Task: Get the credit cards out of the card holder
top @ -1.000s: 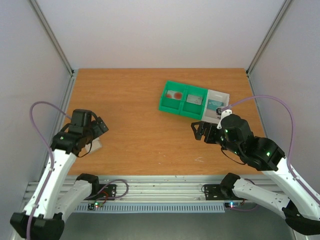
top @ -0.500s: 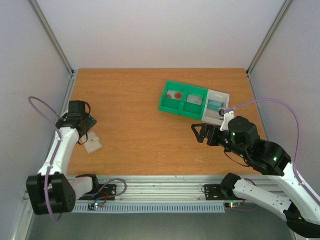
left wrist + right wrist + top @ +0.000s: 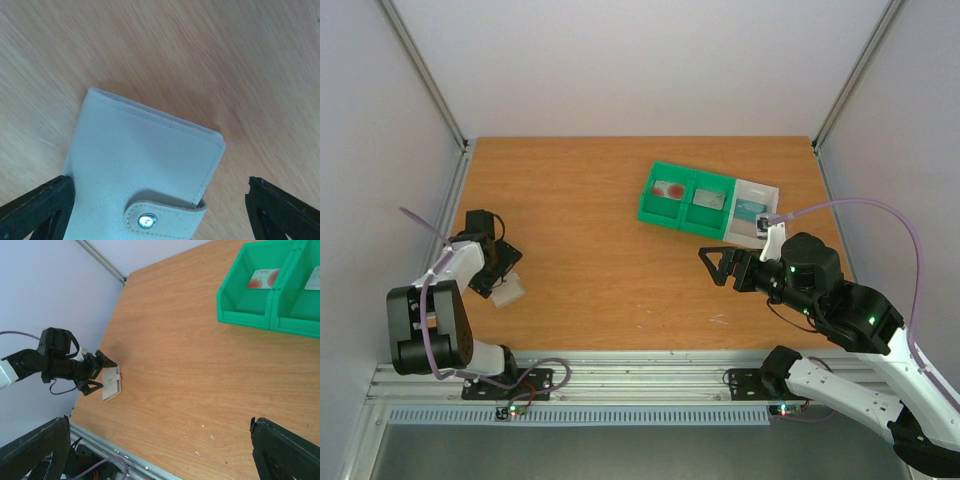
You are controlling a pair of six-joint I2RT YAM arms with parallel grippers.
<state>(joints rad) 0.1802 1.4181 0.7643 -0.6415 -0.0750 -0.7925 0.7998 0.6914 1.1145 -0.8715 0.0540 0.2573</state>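
Note:
The card holder [image 3: 507, 291] is a pale grey sleeve, closed by a snap tab, lying flat near the table's left edge. In the left wrist view the card holder [image 3: 145, 165] fills the middle. My left gripper [image 3: 498, 274] is open, low over it, with one finger on either side [image 3: 159, 212]. A red-marked card [image 3: 669, 189] and a greyish card [image 3: 708, 199] lie in the green bin [image 3: 642, 208]. A teal card [image 3: 752, 208] lies in the white tray [image 3: 766, 190]. My right gripper [image 3: 712, 266] hangs open and holds nothing, right of centre.
The green two-compartment bin [image 3: 235, 317] and the white tray stand at the back right. Metal frame posts and grey walls close the table's sides. Bare wood [image 3: 610, 270] lies between the two grippers.
My left arm has folded back and down to the left, bringing its gripper onto the card holder. The right gripper has stayed in about the same place.

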